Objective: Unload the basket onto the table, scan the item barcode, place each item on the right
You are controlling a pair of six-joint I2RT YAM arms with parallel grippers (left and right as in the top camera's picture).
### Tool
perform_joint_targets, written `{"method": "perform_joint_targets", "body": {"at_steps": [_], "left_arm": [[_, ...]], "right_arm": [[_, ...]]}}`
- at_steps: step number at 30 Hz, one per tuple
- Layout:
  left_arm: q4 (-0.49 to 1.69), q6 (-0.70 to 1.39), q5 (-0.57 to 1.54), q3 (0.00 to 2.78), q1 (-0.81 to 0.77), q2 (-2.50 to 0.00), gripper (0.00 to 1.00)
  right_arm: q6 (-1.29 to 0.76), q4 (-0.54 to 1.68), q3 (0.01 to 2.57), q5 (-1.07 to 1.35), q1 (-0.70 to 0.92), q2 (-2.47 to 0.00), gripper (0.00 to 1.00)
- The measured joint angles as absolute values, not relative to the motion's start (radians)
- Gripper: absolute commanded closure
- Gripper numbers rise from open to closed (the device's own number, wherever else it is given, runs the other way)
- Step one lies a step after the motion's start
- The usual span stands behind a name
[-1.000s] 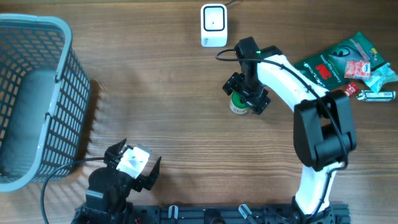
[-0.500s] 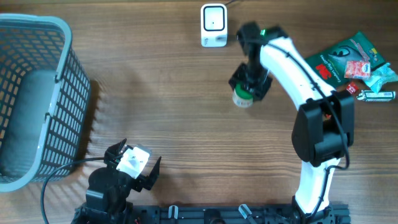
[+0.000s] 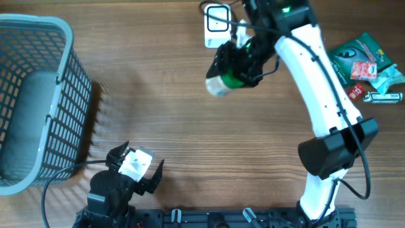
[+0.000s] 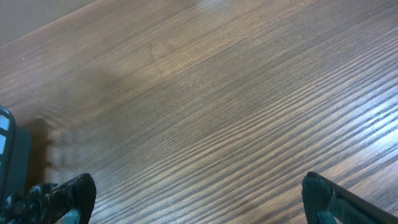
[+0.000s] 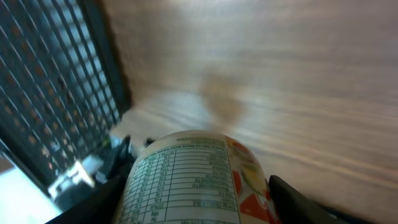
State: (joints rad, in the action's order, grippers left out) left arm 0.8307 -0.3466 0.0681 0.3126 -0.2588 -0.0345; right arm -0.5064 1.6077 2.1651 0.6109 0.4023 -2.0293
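Overhead, the right claw (image 3: 235,65) is shown closed on a small white-and-green cylindrical container (image 3: 221,83). The container is held on its side at the far centre of the scene, lifted off the brown wood-grain bench (image 3: 190,126). Its white end is turned to the left and its green band lies against the claw. A white box-shaped scanner with a dark window (image 3: 215,22) stands at the far edge, just beyond the container and apart from it; its right side is partly covered by the arm and a cable.

From the right wrist, a printed table of small text is seen on the container (image 5: 186,180), with a red and yellow-green graphic at its right, and a dark finger (image 5: 102,202) is pressed to each flank.

A grey plastic lattice basket (image 3: 38,95) occupies the left side of the bench. The left claw (image 3: 135,165) is parked at the near left edge with its jaws spread wide and nothing between them. Its two dark fingertips (image 4: 62,193) are seen from the left wrist over bare wood.

At the far right a green foil packet (image 3: 342,60) is laid flat, with smaller pale packets (image 3: 370,68) upon it. A small silvery object (image 3: 386,97) lies just beside them; its kind cannot be told.
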Motion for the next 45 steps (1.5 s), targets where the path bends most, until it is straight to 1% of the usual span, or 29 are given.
{"method": "perform_joint_targets", "body": {"at_steps": [6,13,16,22,25,27,28,30,32,34,36,39,41,43,45], "left_arm": [[0.831,-0.347,0.068,0.313,-0.259,-0.035,0.00],[0.830,-0.347,0.068,0.313,-0.259,-0.035,0.00],[0.831,-0.347,0.068,0.313,-0.259,-0.035,0.00],[0.831,-0.347,0.068,0.313,-0.259,-0.035,0.00],[0.831,-0.347,0.068,0.313,-0.259,-0.035,0.00],[0.831,-0.347,0.068,0.313,-0.259,-0.035,0.00],[0.831,-0.347,0.068,0.313,-0.259,-0.035,0.00],[0.830,-0.347,0.068,0.313,-0.259,-0.035,0.00],[0.831,-0.347,0.068,0.313,-0.259,-0.035,0.00],[0.831,-0.347,0.068,0.313,-0.259,-0.035,0.00],[0.831,-0.347,0.068,0.313,-0.259,-0.035,0.00],[0.831,-0.347,0.068,0.313,-0.259,-0.035,0.00],[0.831,-0.347,0.068,0.313,-0.259,-0.035,0.00],[0.831,-0.347,0.068,0.313,-0.259,-0.035,0.00],[0.830,-0.347,0.067,0.313,-0.259,-0.035,0.00]], "right_arm": [[-0.491,1.606,1.908,0.665,0.534,-2.028,0.45],[-0.471,1.605,1.698,0.694,0.546,-2.028,0.45],[-0.447,1.607,1.646,0.712,0.546,-2.028,0.46],[-0.381,1.607,1.630,0.751,0.546,-2.011,0.44],[-0.356,1.606,1.628,0.763,0.546,-1.934,0.46],[-0.346,1.606,1.626,0.749,0.546,-1.804,0.51],[-0.366,1.605,1.626,0.718,0.547,-1.756,0.52],[-0.499,1.560,1.626,0.538,0.548,-1.635,0.53],[-0.599,1.499,1.625,0.406,0.548,-1.578,0.54],[-0.701,1.319,1.626,0.214,0.548,-1.542,0.53],[-0.754,1.183,1.625,0.065,0.548,-1.543,0.53],[-0.794,0.947,1.625,-0.156,0.547,-1.562,0.46],[-0.808,0.778,1.625,-0.319,0.547,-1.600,0.45],[-0.811,0.633,1.625,-0.445,0.546,-1.663,0.52],[-0.769,0.445,1.625,-0.536,0.545,-1.757,0.55]]}}
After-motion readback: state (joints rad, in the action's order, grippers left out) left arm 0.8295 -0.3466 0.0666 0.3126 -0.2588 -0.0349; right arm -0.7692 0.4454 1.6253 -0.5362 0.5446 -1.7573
